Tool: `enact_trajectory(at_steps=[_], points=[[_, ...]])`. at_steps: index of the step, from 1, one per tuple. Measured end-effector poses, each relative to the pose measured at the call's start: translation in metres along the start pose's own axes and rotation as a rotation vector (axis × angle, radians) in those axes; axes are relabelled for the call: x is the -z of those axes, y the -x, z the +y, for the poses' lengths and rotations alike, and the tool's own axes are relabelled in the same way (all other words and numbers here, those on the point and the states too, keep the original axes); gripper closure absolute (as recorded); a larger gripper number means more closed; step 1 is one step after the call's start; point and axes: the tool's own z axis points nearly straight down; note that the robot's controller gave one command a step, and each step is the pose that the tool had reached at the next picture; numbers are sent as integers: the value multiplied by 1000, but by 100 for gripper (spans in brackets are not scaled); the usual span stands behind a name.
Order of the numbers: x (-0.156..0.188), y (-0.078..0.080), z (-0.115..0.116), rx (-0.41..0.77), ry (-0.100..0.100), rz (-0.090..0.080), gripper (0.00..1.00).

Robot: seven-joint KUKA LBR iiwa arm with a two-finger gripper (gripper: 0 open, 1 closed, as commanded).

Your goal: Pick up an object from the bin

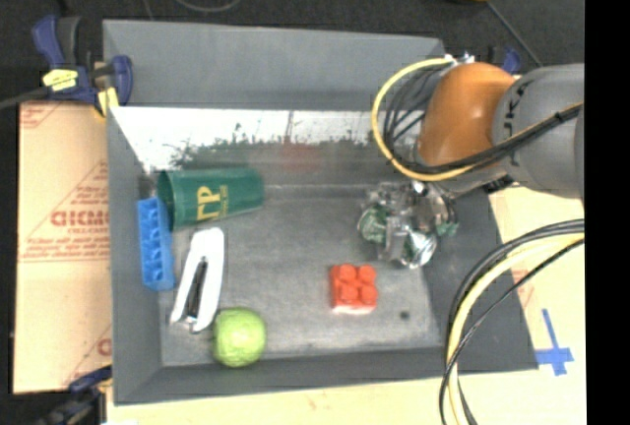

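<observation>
Logged gripper [404, 228] at 3 o'clock of bin [276, 69], grip state untellable; red block [353, 287] nearest, 5 o'clock, judged likeliest pick.

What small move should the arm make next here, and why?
Probably shift the gripper slightly toward the view's lower left, to stand over the red studded block. That block is the nearest thing, lying alone just clear of the gripper; the green cup, blue brick, white stapler and green ball lie at the left.

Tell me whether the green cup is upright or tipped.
Tipped: the green cup lies on its side, its printed wall facing up.
</observation>
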Motion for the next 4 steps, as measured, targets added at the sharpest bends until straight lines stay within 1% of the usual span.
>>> enact_trajectory(at_steps=[1, 2, 3, 4], points=[[12, 1, 0, 0, 0, 0, 100], [19, 2, -1, -1, -1, -5, 100], [24, 1, -1, -1, -1, -1, 100], [33, 2, -1, -2, -1, -2, 100]])
